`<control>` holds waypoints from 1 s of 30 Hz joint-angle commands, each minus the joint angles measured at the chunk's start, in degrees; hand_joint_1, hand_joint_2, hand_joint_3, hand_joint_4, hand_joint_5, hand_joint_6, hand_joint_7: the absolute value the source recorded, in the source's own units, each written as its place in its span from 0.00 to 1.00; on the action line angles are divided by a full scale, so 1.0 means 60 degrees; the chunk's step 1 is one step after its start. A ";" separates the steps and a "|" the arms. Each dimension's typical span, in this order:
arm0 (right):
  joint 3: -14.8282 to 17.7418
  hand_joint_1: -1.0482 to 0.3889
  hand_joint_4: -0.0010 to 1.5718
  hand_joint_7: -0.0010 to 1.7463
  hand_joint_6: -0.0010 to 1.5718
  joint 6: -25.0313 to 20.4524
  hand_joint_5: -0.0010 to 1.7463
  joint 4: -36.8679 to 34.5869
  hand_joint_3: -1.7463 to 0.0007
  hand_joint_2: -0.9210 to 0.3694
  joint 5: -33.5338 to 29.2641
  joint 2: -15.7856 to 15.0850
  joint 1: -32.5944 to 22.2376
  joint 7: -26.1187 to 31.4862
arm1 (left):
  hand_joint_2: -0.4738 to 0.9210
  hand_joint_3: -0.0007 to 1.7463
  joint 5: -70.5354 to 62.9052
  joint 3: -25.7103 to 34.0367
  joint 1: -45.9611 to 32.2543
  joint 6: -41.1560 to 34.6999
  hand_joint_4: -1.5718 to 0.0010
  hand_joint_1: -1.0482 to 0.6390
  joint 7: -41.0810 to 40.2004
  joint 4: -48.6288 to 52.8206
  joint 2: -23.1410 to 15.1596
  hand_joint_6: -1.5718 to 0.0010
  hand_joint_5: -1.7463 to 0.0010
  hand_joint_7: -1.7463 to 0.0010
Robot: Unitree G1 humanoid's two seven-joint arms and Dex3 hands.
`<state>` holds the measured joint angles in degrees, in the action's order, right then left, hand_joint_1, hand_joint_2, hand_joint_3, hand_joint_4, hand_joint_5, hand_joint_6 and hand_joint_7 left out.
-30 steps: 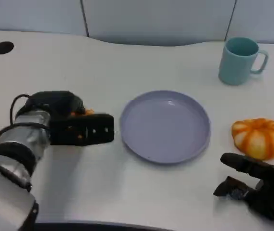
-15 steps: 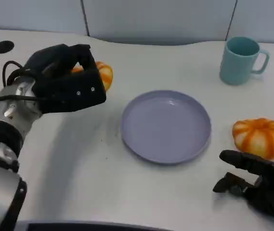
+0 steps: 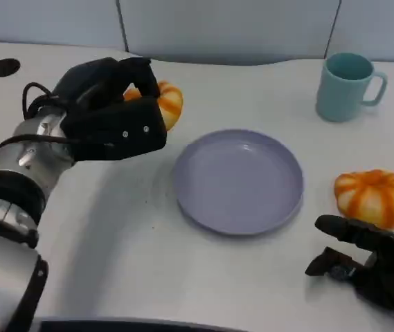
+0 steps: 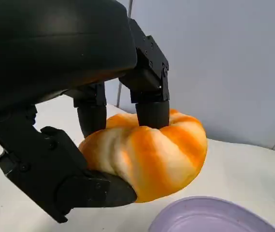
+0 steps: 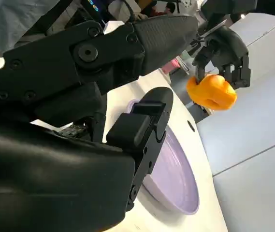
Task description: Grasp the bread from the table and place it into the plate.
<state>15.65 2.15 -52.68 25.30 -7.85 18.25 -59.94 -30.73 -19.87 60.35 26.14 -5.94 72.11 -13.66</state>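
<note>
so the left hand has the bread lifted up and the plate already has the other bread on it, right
Not quite. The left hand does hold a bread lifted off the table, but the plate has nothing on it. The other bread lies on the table beside the plate, near the right hand, as the head view shows.

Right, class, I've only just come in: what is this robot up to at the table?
The left hand holds an orange-striped bread lifted off the table, to the side of the empty purple plate. A second bread lies on the table beside the plate, near the right hand, which holds nothing. A teal mug stands further back.
</note>
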 commanded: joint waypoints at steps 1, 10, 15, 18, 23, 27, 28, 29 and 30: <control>-0.0009 0.46 0.34 0.01 0.59 -0.0012 0.65 -0.0003 0.93 0.00 -0.0103 -0.0066 -0.0129 0.0175 | 0.76 0.64 0.0094 0.0055 0.0250 0.0190 0.48 0.54 -0.0049 -0.0128 0.0001 0.58 0.00 0.00; -0.0035 0.46 0.33 0.01 0.58 0.0009 0.65 0.0019 0.92 0.00 -0.0119 -0.0065 -0.0141 0.0215 | 0.76 0.65 0.0056 0.0029 0.0300 0.0242 0.48 0.54 -0.0070 -0.0146 0.0102 0.57 0.00 0.00; -0.0098 0.45 0.34 0.01 0.59 0.0099 0.65 0.0053 0.92 0.00 -0.0212 -0.0039 -0.0161 0.0330 | 0.75 0.65 -0.0224 -0.0321 0.0579 0.0157 0.46 0.51 -0.0264 -0.0275 0.0797 0.58 0.00 0.00; -0.0058 0.46 0.34 0.00 0.58 0.0020 0.65 0.0024 0.92 0.00 -0.0173 -0.0024 -0.0148 0.0306 | 0.75 0.65 -0.0275 -0.0412 0.0611 0.0267 0.48 0.52 -0.0317 -0.0268 0.0927 0.57 0.00 0.00; -0.0076 0.46 0.33 0.00 0.58 -0.0032 0.65 0.0079 0.92 0.00 -0.0186 -0.0023 -0.0151 0.0301 | 0.74 0.68 -0.0291 -0.0475 0.0671 0.0267 0.43 0.51 -0.0312 -0.0249 0.1076 0.55 0.00 0.00; -0.0070 0.47 0.33 0.00 0.58 -0.0091 0.65 0.0093 0.92 0.00 -0.0177 -0.0022 -0.0151 0.0289 | 0.73 0.69 -0.0389 -0.0567 0.0699 0.0317 0.45 0.52 -0.0361 -0.0237 0.1187 0.54 0.00 0.00; -0.0072 0.47 0.33 0.00 0.58 -0.0114 0.65 0.0110 0.92 0.00 -0.0180 -0.0024 -0.0154 0.0304 | 0.73 0.70 -0.0460 -0.0634 0.0717 0.0310 0.46 0.52 -0.0395 -0.0233 0.1232 0.54 0.00 0.00; -0.0087 0.47 0.33 0.00 0.58 -0.0122 0.65 0.0154 0.92 0.00 -0.0203 -0.0026 -0.0168 0.0347 | 0.73 0.70 -0.0520 -0.0688 0.0723 0.0309 0.46 0.51 -0.0441 -0.0228 0.1286 0.54 0.00 0.00; -0.0094 0.47 0.33 0.01 0.58 -0.0138 0.65 0.0186 0.92 0.00 -0.0211 -0.0026 -0.0178 0.0367 | 0.73 0.70 -0.0547 -0.0725 0.0728 0.0280 0.45 0.51 -0.0441 -0.0221 0.1340 0.54 0.00 0.00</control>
<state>15.32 2.11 -51.69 24.51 -7.52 18.20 -58.59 -33.45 -23.59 62.70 27.51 -7.38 70.78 -6.26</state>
